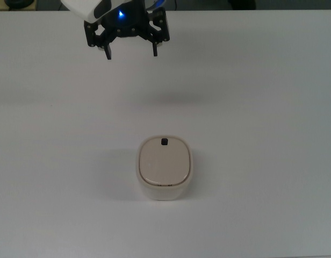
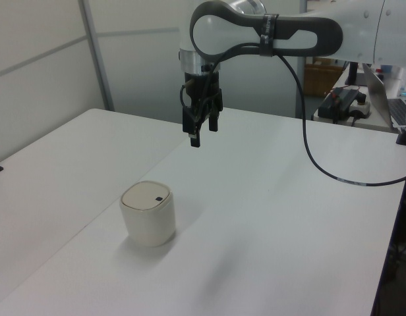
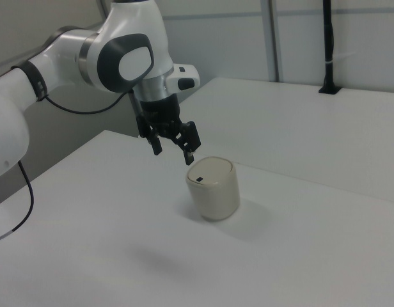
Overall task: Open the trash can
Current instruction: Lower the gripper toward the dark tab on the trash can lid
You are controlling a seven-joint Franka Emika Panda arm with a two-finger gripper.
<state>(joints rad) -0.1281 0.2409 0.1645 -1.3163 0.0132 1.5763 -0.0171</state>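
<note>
The pincer (image 1: pixel 131 52) hangs spread and empty above the worktop (image 1: pixel 262 107). The trash can (image 1: pixel 164 167) sits lid closed, below and well apart. Approach step: next, descend onto the black knob (image 1: pixel 164 142).

White table (image 1: pixel 273 107) w/ black cable (image 2: pixel 335 174) hanging from the arm above it (left view).

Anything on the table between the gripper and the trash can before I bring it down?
Nothing: the top view shows only bare table between the open gripper and the trash can.
</note>
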